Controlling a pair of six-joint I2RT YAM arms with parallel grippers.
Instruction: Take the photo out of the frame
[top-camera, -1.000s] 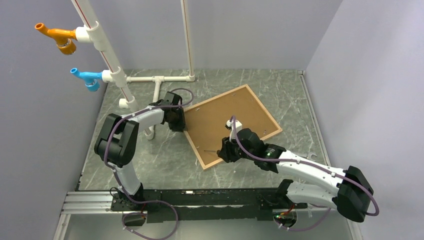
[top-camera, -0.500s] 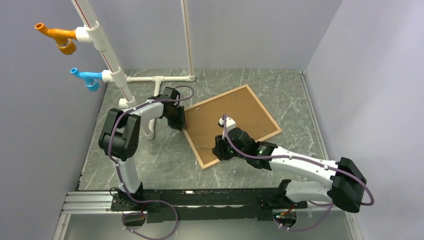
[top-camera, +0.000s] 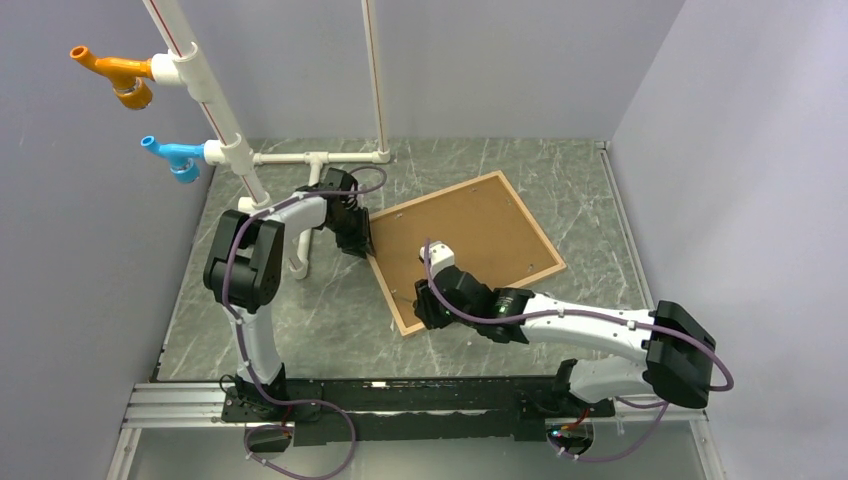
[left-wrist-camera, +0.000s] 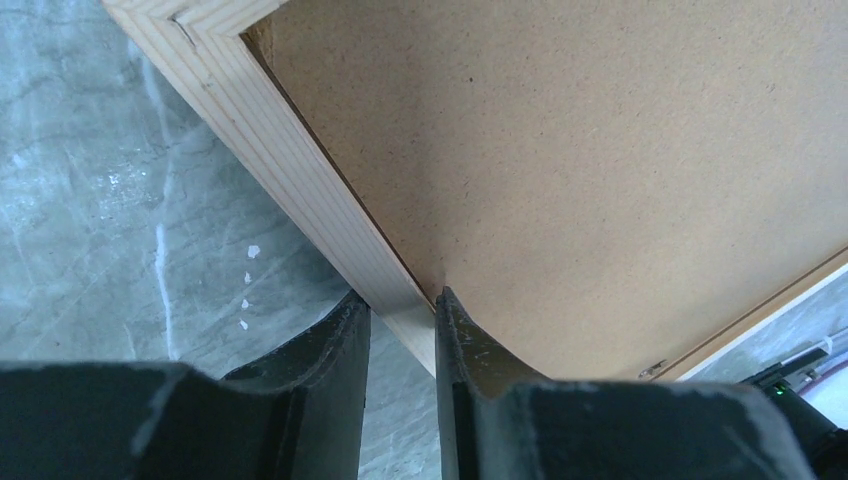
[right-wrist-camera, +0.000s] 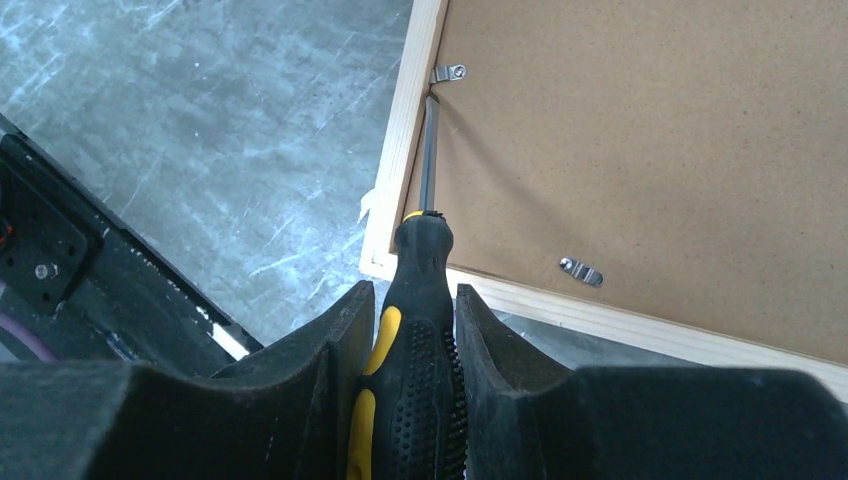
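As it lies back-up, the frame stretches near-left to far-right.

- The frame: a thin light-wood rectangle with narrow moulding, lying flat and face down on the counter, turned askew near the centre of the top view.
- The photo: only its plain brown back shows, seated inside the frame, with small metal tabs at its lower edges.
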